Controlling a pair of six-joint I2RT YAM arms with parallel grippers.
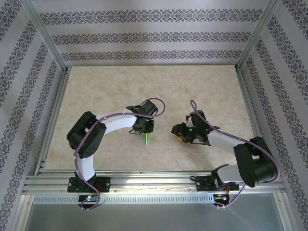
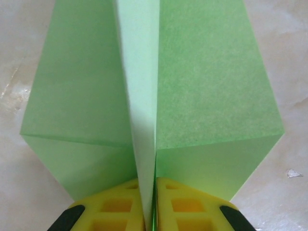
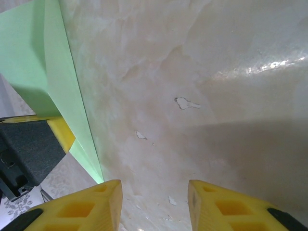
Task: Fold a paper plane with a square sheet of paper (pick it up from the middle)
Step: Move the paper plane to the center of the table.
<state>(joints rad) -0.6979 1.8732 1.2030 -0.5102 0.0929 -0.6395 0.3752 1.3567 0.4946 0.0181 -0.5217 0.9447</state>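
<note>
Your left gripper is clamped on the paper plane — folding looks done. Your right gripper has fingers apart. Next — lay it on the tabletop.

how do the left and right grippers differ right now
The left gripper is shut on the paper plane's centre fold; the right gripper is open, holding nothing. Green paper spreads ahead of the left gripper; table lies ahead of the right gripper. Both are yellow-fingered.
</note>
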